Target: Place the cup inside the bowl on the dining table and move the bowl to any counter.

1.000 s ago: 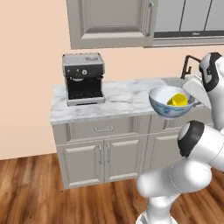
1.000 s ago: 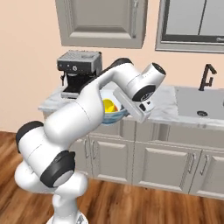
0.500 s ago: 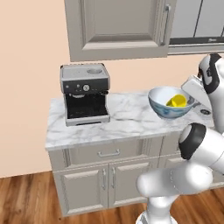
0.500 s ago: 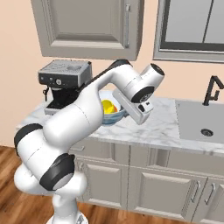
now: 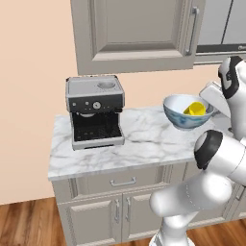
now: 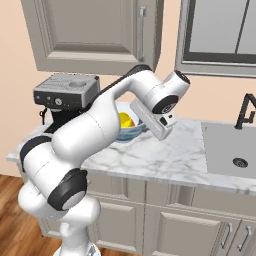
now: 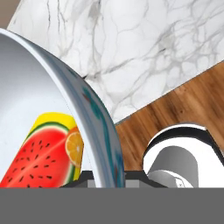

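Left base view: gripper (image 7: 105,177) pinched on rim of bowl (image 5: 187,113) w/ cup (image 5: 195,109) inside, held above counter (image 5: 139,144) near its front edge by coffee machine (image 5: 94,111); next, I judge, lower & let go.

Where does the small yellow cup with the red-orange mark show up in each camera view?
Left base view: the small yellow cup lies inside the white, blue-grey patterned bowl, right of centre.
Right base view: cup left of centre, partly behind the arm.
Hand view: cup at lower left, inside the bowl's rim.
Shared landmark: the white marble counter.
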### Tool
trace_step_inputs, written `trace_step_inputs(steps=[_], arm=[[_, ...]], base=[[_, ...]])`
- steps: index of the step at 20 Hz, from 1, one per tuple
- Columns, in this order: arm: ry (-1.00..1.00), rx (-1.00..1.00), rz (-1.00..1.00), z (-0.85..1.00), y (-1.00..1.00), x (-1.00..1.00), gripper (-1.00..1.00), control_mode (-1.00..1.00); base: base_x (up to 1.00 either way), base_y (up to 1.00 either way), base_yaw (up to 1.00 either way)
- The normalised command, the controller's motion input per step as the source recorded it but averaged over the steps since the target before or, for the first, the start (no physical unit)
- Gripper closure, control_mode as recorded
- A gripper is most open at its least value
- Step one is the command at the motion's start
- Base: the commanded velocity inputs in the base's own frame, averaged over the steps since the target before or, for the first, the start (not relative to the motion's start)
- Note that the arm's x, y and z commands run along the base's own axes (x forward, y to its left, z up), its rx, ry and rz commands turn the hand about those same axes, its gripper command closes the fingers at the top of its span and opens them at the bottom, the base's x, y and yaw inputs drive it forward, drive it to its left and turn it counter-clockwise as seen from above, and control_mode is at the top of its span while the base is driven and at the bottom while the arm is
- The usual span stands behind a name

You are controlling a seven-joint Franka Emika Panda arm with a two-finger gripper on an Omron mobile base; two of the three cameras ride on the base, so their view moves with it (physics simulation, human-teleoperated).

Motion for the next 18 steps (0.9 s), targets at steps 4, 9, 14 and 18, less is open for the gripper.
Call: trace_step_inputs(steps=[4, 9, 14, 18], arm=[[0.00, 0.00, 0.00, 0.00, 0.00, 0.00, 1.00, 1.00], [0.00, 0.00, 0.00, 0.00, 0.00, 0.00, 1.00, 1.00], [0.00, 0.00, 0.00, 0.00, 0.00, 0.00, 1.00, -1.00], [0.00, 0.01, 0.00, -0.17, 0.00, 0.00, 1.00, -1.00]], base=[[0.00, 0.00, 0.00], [0.00, 0.00, 0.00], [0.00, 0.00, 0.00], [0.00, 0.00, 0.00]])
